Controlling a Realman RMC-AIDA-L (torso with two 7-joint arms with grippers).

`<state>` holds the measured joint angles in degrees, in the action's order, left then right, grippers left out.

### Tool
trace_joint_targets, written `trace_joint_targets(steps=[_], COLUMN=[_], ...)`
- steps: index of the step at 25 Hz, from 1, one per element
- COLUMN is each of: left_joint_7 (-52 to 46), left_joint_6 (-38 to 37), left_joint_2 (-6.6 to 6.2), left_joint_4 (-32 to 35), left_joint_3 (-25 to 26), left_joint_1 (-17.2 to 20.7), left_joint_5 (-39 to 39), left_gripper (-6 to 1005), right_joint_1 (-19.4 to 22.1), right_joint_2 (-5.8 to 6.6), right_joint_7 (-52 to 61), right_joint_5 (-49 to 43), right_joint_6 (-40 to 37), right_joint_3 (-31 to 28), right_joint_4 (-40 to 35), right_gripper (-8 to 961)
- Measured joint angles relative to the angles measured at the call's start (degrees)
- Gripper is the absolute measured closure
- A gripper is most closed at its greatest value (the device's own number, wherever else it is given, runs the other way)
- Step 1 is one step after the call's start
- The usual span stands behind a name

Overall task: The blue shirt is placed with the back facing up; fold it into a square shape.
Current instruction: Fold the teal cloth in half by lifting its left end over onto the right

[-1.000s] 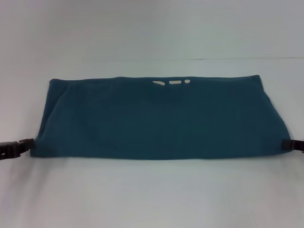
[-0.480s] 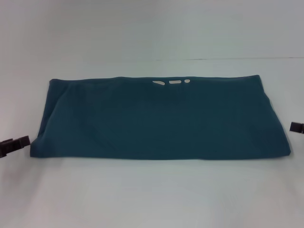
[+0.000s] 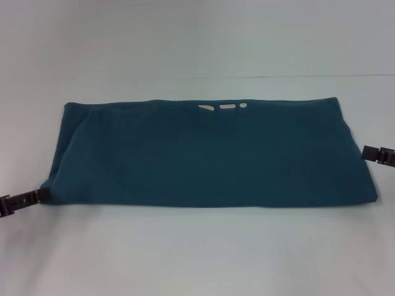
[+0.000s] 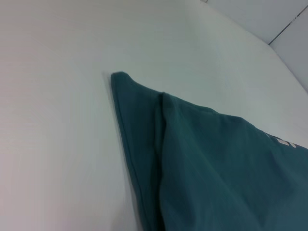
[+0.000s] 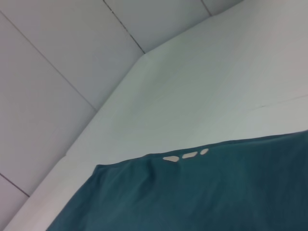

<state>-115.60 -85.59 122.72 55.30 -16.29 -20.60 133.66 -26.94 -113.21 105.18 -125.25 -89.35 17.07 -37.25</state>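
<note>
- Here the blue shirt (image 3: 207, 153) lies flat on the white counter (image 3: 197, 253), folded into a wide band that runs from side to side in the head view.
- Along its far edge three small pale marks (image 3: 222, 106) sit in a short row, near the middle of the band.
- The left gripper (image 3: 21, 201) reaches in low from the left border of the head view, its tip touching or just beside the shirt's near left corner.
- The right gripper (image 3: 378, 155) comes in from the right border, its tip just beside the shirt's right edge, farther from the robot than the left one.
- Only a dark sliver of each gripper shows, so I cannot tell whether the fingers are spread or closed, nor whether the left one has hold of the cloth; the right one does not.
- The left wrist view shows what the head view does not: the shirt (image 4: 211, 168) lies in layers, an upper layer overlapping a lower one that ends in a pointed corner on the counter (image 4: 57, 144).
- The right wrist view looks across the shirt (image 5: 192, 197) towards the far edge of the counter (image 5: 202, 91); the three pale marks (image 5: 186, 156) are plain there, and a tiled wall (image 5: 57, 62) rises behind.
- Neither wrist view shows its own arm's fingers.
</note>
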Motion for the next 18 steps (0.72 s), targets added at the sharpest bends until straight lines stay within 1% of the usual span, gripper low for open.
trace_joint_targets(steps=[3,8,13,18], left_joint_7=[-2.0,-5.4,-9.1,-12.0], left_joint_6=[-0.2,-0.3,1.5,4.7], left_joint_2=[0.11,-0.09,-0.19,-0.65], left_joint_4=[-0.5,-1.2,-2.2,-4.3], left_joint_3=[-0.3,-0.7,-1.1,-1.1], left_joint_1=[-0.1,-0.5,-1.3,-2.1], left_joint_5=[0.0,0.8,2.3,2.8], left_gripper=[103,103,102,102], right_joint_1=[-0.6,-1.6,-2.3,-2.5], right_joint_2=[-0.45,-0.71,-0.77,-0.45], right_joint_7=[0.0,0.0,0.3,0.4], right_joint_5=[0.0,0.1,0.3,2.5], right_joint_6=[-0.1,-0.2,0.0,-0.1], right_joint_3=[0.0,-0.2,-0.5,-0.2], right_joint_4=[-0.2,-0.4,-0.5,-0.5], right_gripper=[56,29,30,31])
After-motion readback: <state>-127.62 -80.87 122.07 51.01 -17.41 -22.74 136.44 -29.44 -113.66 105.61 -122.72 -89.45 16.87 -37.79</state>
